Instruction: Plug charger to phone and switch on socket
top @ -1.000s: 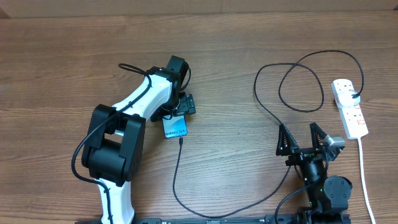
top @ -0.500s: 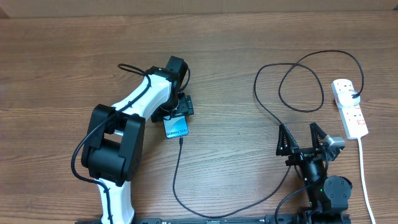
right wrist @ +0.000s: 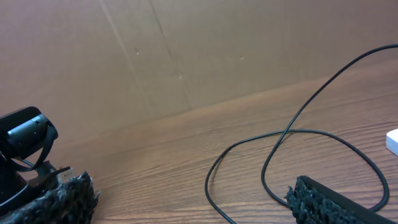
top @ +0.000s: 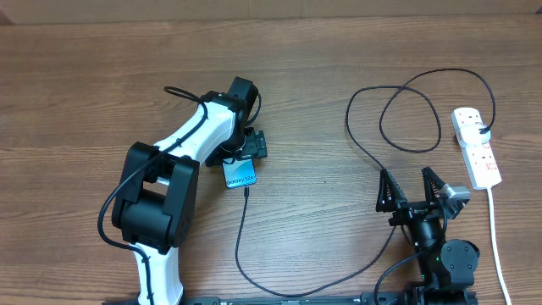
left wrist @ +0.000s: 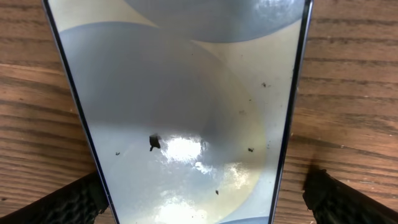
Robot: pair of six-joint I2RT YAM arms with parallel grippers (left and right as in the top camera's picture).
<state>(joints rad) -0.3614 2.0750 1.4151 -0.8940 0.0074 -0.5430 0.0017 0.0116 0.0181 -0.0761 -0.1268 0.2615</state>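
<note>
Phone (top: 240,174) is laid flat on the table (top: 322,51), screen up, so that the charger (top: 245,193) tip is met at its near short edge; whether the tip is fully seated cannot be told; the left hand (left wrist: 202,200) is spread wide astride the phone, wrist pointed straight down, probably to steady it; the right hand (top: 413,193) is spread too, empty, aimed level across the table; the socket (top: 476,146) is left untouched at far right.
</note>
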